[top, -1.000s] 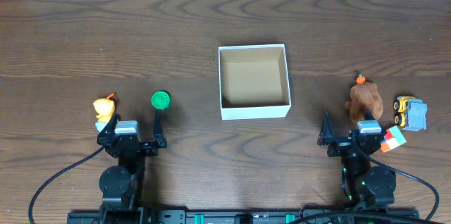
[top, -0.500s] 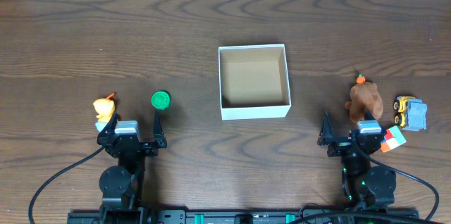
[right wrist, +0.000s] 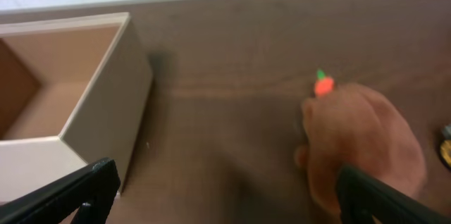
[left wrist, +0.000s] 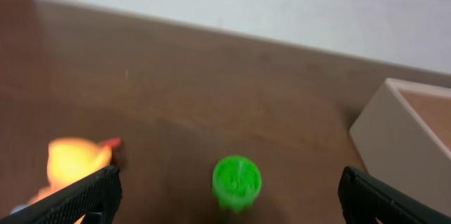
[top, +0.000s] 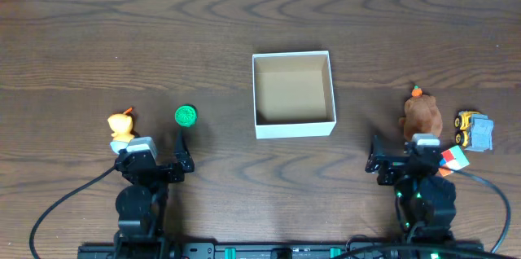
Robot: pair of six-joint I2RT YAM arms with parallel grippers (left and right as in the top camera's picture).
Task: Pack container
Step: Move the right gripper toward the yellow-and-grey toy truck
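Got the container (top: 295, 129) sitting mid-table (top: 163, 39), open side up, white walls, tan floor bare. Lines up square with the table edges from overhead.

Over on the left, spotted the left gripper (top: 152, 150) down near the front edge with fingers spread wide, gripping nothing. Can see a yellow toy (top: 120, 123) just past its left finger and a green disc (top: 186, 115) just past its right one, both on the wood and well apart from the container. Same story from the left wrist, though blurry: shows the disc lying beyond the two fingertips and roughly between them, untouched, plus a corner of the container at far right.

Over on the right, found the right gripper (top: 407, 157) also spread open and holding nothing. Got a brown plush (top: 422, 116) just beyond its right finger, with an orange bit (top: 417, 91) on the far end. Also a cube (top: 454, 159) in several colours tucked right beside that gripper — can't tell about contact. Then a yellow truck (top: 473, 129) near the plush, further right.

From the right wrist: container on the left, plush on the right, bare wood between.
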